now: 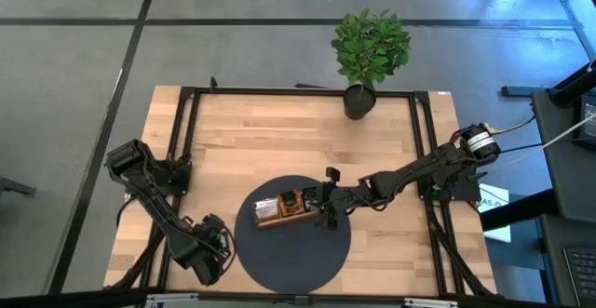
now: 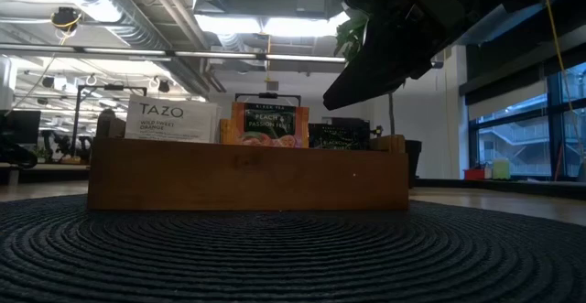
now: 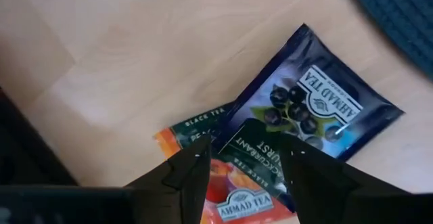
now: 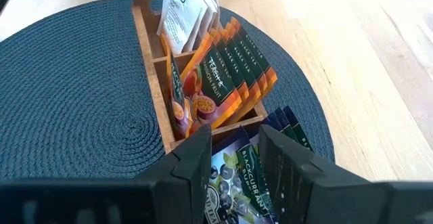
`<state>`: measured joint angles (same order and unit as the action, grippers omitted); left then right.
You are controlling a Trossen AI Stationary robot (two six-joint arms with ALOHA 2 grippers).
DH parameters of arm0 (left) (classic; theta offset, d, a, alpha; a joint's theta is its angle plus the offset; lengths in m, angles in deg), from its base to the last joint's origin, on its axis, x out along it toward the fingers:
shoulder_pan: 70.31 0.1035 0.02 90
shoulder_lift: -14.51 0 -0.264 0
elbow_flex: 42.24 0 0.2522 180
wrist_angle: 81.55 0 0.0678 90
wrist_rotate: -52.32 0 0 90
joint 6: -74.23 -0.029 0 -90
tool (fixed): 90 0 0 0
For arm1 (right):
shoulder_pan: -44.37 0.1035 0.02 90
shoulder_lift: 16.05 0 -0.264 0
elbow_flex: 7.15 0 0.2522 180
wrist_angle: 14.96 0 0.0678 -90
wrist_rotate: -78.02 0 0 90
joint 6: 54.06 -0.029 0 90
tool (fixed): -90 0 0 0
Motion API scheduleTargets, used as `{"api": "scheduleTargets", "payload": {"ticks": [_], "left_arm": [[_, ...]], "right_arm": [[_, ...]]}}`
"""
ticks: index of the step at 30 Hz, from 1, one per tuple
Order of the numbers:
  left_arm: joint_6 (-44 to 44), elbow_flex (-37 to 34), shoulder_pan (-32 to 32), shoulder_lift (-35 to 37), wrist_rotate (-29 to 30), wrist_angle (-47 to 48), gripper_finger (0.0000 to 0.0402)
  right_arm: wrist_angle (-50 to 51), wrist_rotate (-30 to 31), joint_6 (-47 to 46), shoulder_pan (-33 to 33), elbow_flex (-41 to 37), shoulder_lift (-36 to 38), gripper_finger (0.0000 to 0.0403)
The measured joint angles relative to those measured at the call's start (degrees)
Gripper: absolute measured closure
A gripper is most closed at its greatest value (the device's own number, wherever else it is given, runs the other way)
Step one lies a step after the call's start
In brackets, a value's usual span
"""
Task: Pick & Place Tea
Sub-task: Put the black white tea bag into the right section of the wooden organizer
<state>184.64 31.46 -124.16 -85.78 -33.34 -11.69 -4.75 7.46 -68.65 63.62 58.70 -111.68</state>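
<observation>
Left end effector (image 3: 243,166), fingers parted and empty, hangs over two overlapping flat tea sachets, dark-blue blackcurrant (image 3: 318,105) and orange peach (image 3: 203,156), on the pale wood surface at seven o'clock from the brown wooden compartment tray (image 1: 280,217), where the right end effector (image 4: 233,158) hovers open.

Left arm folded low along the table's left side, left gripper (image 1: 212,252) near the front-left corner, fingers (image 3: 186,176) parted, pointing down at the tabletop. Right arm stretched from the right edge toward the table's middle, right gripper (image 1: 328,213) tilted downward, fingers (image 4: 196,160) spread apart, holding nothing.
</observation>
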Motion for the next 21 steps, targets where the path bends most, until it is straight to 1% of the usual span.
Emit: {"api": "scheduleTargets", "payload": {"ticks": [9,13,21], "left_arm": [[-0.2,-4.9,0.0,0.4,0.6,-8.6,0.0243],[-0.1,-6.0,0.1,0.4,-0.4,-9.2,0.0254],[-1.1,-6.0,0.0,0.2,0.1,-9.4,0.0281]], "right_arm": [[0.0,0.0,0.0,0.0,0.0,0.0,0.0276],[0.0,0.0,0.0,0.0,0.0,0.0,0.0276],[0.0,0.0,0.0,0.0,0.0,0.0,0.0276]]}}
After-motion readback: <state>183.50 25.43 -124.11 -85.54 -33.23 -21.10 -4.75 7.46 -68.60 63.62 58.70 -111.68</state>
